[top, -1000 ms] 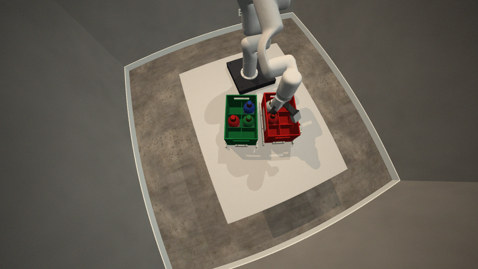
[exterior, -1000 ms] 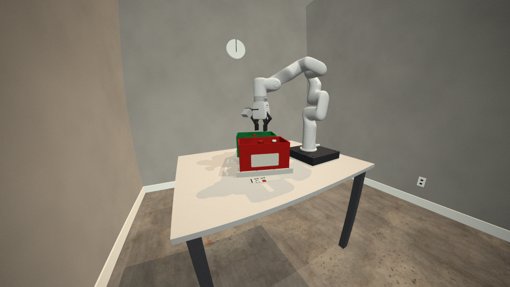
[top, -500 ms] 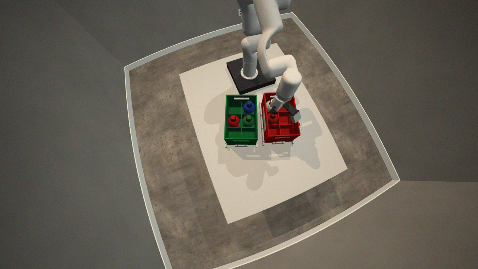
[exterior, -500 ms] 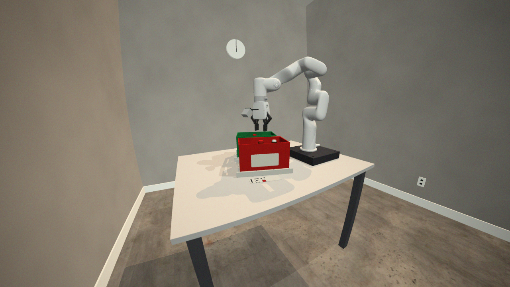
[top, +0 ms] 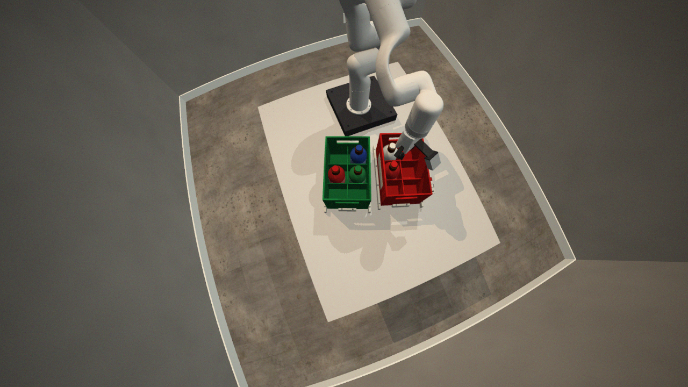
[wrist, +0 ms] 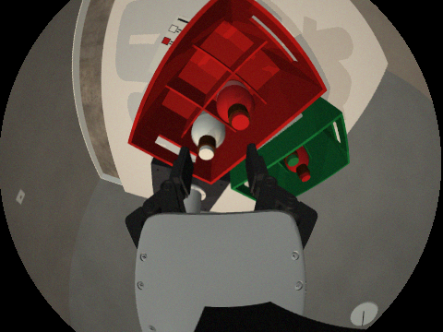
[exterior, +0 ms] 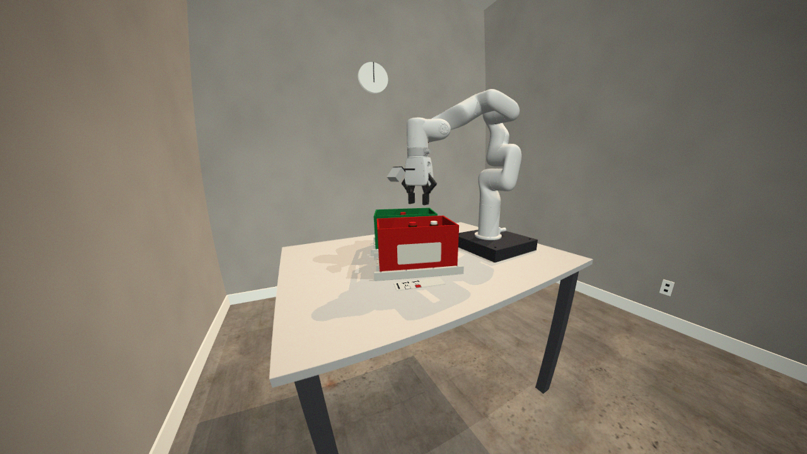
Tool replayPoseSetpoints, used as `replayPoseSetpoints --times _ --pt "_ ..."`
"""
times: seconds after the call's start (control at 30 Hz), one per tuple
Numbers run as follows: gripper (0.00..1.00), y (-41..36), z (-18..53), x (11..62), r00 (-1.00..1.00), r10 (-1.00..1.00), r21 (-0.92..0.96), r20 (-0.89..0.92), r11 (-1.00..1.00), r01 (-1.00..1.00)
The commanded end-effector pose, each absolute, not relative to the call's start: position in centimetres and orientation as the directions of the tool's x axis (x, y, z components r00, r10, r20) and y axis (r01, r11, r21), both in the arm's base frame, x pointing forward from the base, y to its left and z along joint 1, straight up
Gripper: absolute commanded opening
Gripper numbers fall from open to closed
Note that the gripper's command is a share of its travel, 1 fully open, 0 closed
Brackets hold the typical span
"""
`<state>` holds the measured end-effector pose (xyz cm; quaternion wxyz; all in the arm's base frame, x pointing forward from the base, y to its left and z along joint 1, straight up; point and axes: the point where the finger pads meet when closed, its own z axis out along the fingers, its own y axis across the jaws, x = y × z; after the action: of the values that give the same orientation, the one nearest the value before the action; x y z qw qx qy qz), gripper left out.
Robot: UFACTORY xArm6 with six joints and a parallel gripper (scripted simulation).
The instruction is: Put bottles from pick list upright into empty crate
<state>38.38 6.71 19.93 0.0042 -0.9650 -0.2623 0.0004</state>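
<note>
Gripper (exterior: 418, 198) hangs above the red crate (exterior: 389, 248), jaws partly open, holding nothing. Red crate sits near the middle of the table (exterior: 338, 338), toward the arm's base plate (exterior: 521, 243); green crate (top: 331, 192) right beside it. Two bottles stand in the red crate: a white bottle (wrist: 207, 136) in the cell nearest the base, a red bottle (wrist: 236, 106) in the next cell. Green crate holds three bottles: blue (top: 358, 154), red (top: 335, 173) and green (top: 356, 173). Pick list (exterior: 410, 285) lies on the table just beside the red crate, on the side away from the green one; marks too small to read fully.

Bottles look rigid and smooth, probably slippery and top-heavy once lifted; best hold is likely the neck just under the cap, jaws straddling it from straight above.

Crate walls and dividers hem each cell in, so only a vertical way in and out. Open room above both crates; plenty of table toward the far edge from the base.
</note>
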Motion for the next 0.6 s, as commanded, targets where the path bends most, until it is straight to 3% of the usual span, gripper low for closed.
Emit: replayPoseSetpoints --times 0.0,0.57 --pt "0.65 8.5 20.8 37.7 0.863 0.506 -0.006 0.005 -0.863 0.506" --pt "0.65 14.9 23.6 35.0 0.863 0.506 -0.007 0.005 -0.863 0.506"
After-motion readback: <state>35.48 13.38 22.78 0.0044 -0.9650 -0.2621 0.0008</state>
